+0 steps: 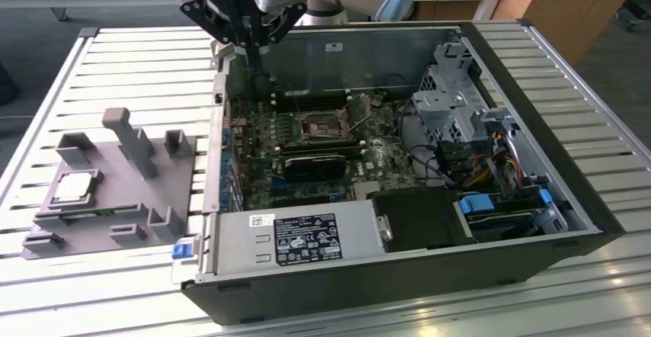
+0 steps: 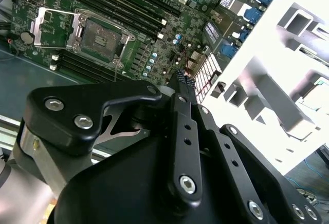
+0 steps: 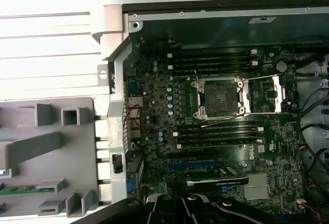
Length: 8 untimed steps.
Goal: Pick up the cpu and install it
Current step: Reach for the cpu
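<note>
**Pincer far from the cpu**

The pincer (image 1: 254,78) hangs shut and empty over the case (image 1: 407,291), above the wall on the tray's side. Inside the case, the socket (image 1: 323,126) sits open and bare. The cpu (image 1: 75,187) lies flat on the grey tray (image 1: 122,200), well apart, on the exterior view's left. To pick it up well, I think the pincer should open first, drop straight down, and pinch 2 edges softly.
</note>
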Motion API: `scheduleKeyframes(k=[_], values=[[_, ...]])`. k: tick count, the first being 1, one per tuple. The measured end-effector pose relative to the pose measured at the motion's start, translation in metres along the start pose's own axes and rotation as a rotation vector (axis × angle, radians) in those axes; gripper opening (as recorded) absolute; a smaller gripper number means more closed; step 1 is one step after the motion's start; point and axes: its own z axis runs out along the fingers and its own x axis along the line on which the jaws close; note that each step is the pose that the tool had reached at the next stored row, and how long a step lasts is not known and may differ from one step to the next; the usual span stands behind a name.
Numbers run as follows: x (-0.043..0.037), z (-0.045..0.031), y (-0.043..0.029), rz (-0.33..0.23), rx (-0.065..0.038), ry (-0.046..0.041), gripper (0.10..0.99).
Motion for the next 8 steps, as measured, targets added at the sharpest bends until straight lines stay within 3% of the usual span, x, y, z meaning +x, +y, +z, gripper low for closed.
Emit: scheduleKeyframes(k=[8], values=[[0.0017,0.0,-0.0001,0.0,0.0,0.0,0.106]])
